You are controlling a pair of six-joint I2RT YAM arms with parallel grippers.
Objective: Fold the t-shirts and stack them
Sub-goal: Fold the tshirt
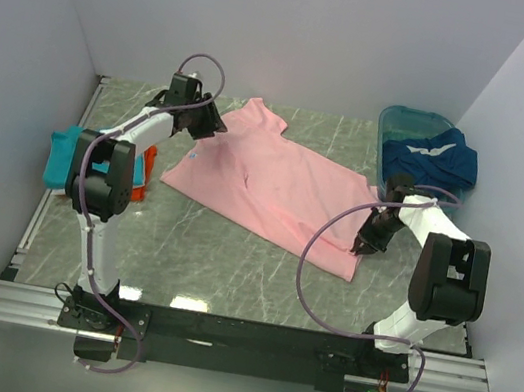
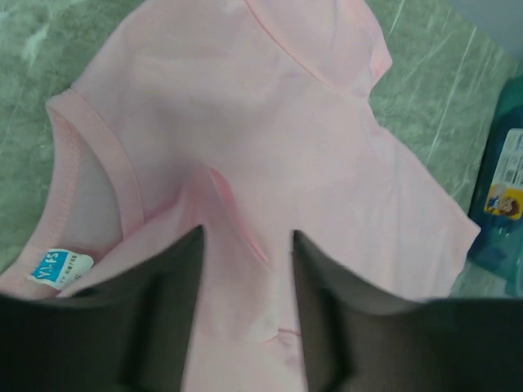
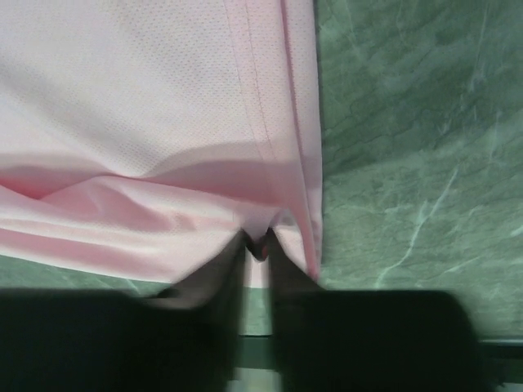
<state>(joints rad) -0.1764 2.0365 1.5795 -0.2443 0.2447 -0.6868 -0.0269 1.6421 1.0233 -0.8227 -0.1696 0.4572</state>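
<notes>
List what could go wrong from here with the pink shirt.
1. The left gripper has its jaws apart above the pink t-shirt beside the collar. The cloth may slip out, so that end would not lift.
2. The right gripper pinches only a thin tuck at the hem corner. A pull could free it and skew the fold.

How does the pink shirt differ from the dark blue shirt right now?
The pink shirt lies spread out on the table; the dark blue shirt sits bunched in the basin. The pink shirt is plain, the dark blue shirt has white trim. Both are unfolded.
</notes>
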